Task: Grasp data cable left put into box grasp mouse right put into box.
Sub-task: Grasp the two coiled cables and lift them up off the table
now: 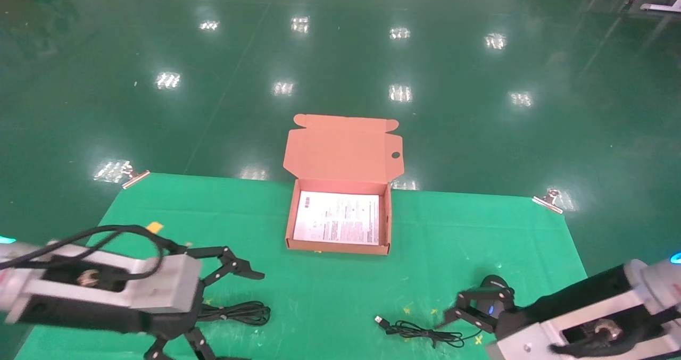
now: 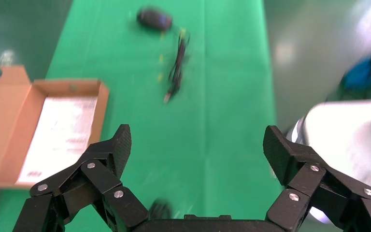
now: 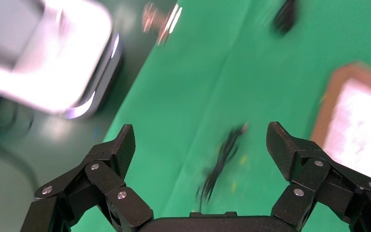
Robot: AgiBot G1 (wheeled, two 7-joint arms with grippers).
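The orange-brown box (image 1: 340,249) stands open at the table's far middle, lid up, with a white sheet on its bottom. The coiled black data cable (image 1: 239,313) lies at the front left. My left gripper (image 1: 231,315) hangs open high above it; the left wrist view (image 2: 196,145) shows a dark bit of cable (image 2: 160,209) near the palm. The black mouse (image 1: 495,288) sits at the front right, its cord (image 1: 420,331) trailing left. My right gripper (image 1: 457,308) is open and empty beside the mouse, over the cord (image 3: 222,159).
A green cloth (image 1: 340,285) covers the table, held by metal clips at the far left (image 1: 135,178) and far right (image 1: 548,200) corners. A shiny green floor lies beyond. The box also shows in the left wrist view (image 2: 102,104) and in the right wrist view (image 3: 321,108).
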